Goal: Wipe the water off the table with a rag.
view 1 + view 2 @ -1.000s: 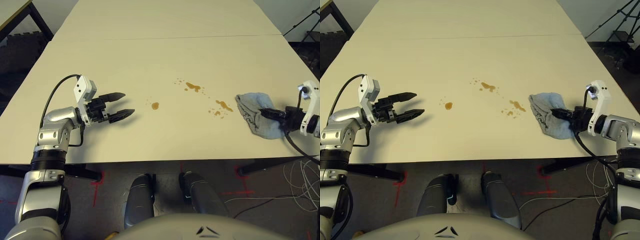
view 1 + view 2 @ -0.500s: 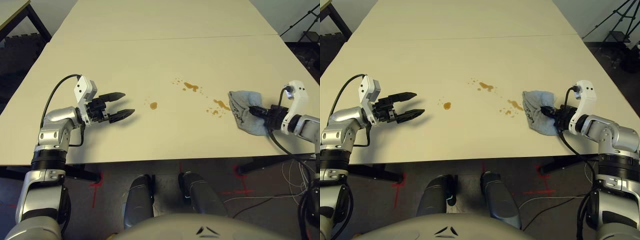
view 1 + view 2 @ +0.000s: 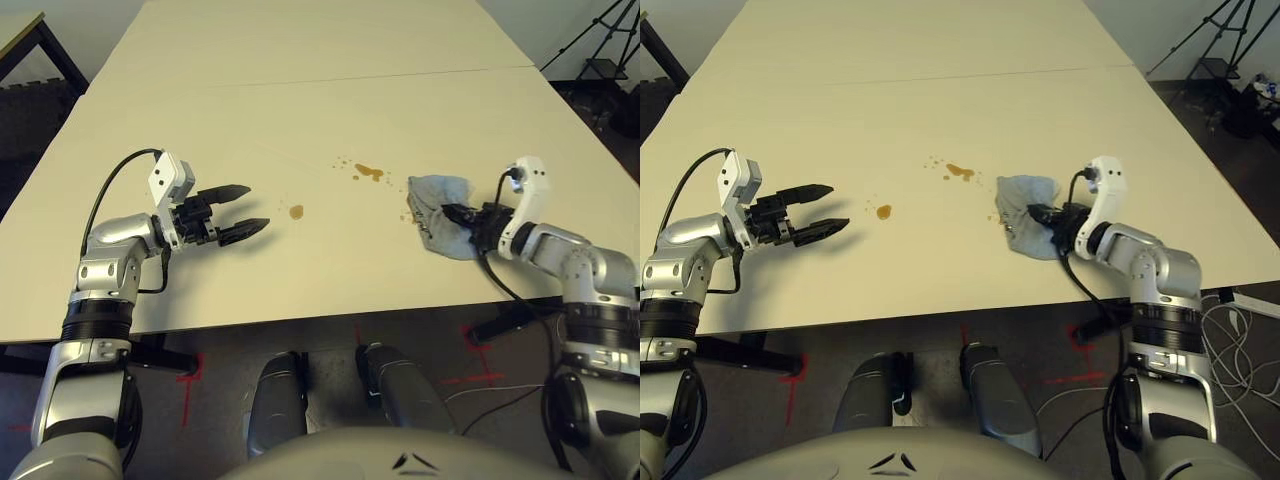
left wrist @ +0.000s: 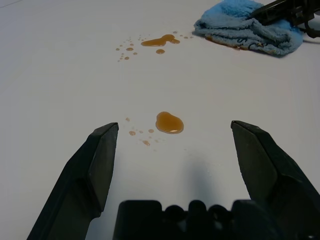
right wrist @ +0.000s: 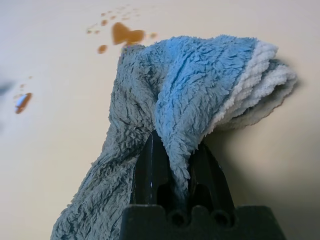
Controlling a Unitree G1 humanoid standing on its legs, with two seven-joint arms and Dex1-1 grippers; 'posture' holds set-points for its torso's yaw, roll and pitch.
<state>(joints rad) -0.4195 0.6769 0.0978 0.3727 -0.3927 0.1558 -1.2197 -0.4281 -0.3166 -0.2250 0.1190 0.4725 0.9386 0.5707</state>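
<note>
And here we are at the table (image 3: 300, 130), a broad cream-beige top with a thin seam line running across it, and we have the rag (image 5: 175, 85) in play! It is a soft, fuzzy cloth, light blue on one stretch, grey on another, with a pale, ribbed edge folded over in layers. We see dark markings on it too, and from the left wrist view, brownish staining along its lower edge. It is bunched and creased, lying on the right-hand part of the table.

Which way does it point? Crumpled as it is, we find no clear front end; in the head views its longer stretch runs roughly from the far side of the table toward the robot, its folds spreading out from the grip.

The right gripper (image 3: 1045, 215) has it, two black fingers pinching a fold of cloth between them! Over on the left, the left gripper (image 3: 255, 208) hangs with its fingers spread wide, nothing between them.

And the water (image 3: 369, 172): amber-brown splotches, one patch with droplets between the grippers, a rounder spot nearer the left gripper, and more drops right at the rag's left edge.
</note>
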